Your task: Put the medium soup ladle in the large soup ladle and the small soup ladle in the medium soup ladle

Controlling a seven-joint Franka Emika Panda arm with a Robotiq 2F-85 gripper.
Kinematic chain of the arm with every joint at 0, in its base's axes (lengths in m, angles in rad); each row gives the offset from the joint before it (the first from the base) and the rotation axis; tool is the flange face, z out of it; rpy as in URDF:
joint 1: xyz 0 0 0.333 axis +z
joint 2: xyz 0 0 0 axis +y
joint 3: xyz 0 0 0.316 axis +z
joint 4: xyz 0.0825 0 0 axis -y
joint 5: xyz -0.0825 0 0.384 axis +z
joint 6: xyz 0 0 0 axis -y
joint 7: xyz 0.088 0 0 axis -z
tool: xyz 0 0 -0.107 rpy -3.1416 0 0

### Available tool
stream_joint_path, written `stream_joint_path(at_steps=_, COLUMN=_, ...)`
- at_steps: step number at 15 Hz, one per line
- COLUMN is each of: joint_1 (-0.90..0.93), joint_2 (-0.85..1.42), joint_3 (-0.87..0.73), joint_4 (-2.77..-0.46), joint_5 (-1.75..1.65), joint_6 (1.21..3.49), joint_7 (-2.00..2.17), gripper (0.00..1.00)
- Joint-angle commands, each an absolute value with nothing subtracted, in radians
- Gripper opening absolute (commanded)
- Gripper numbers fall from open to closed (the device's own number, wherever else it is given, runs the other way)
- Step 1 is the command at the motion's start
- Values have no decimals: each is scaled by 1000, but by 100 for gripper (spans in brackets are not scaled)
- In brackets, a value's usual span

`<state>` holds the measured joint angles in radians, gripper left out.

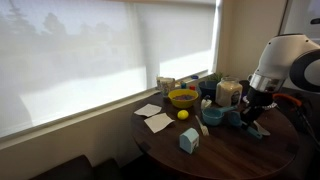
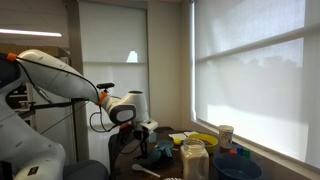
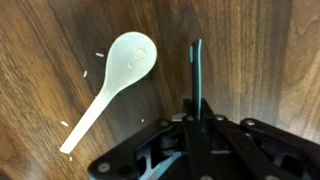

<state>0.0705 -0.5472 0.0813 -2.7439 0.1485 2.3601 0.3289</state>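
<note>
Dark wooden tabletop [image 3: 265, 60] lies below. Pincer [image 3: 200, 126] clamps a teal ladle handle [image 3: 197, 70], edge-on, beside the white spoon [image 3: 120, 72]. Keep the handle level, lower slowly, and release only once the bowl seats.

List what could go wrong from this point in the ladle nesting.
In the wrist view a thin teal piece runs edge-on between the gripper fingers. Which ladle it is and how firmly it is held cannot be told, so it might twist or slip.
The white spoon lies close beside it on the table and could get knocked.
In an exterior view the jar stands near the gripper and may be bumped.
</note>
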Motion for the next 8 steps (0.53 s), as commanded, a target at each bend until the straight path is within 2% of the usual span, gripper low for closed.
stream_joint_path(at_steps=1, joint_1=94, joint_2=-596, joint_3=97, joint_4=-2737, joint_5=201, joint_6=2340, joint_7=327, gripper=2)
stream_joint_path(at_steps=8, joint_1=199, joint_2=-644, joint_3=50, joint_4=-2721, joint_5=305, joint_6=2340, joint_7=161, gripper=2)
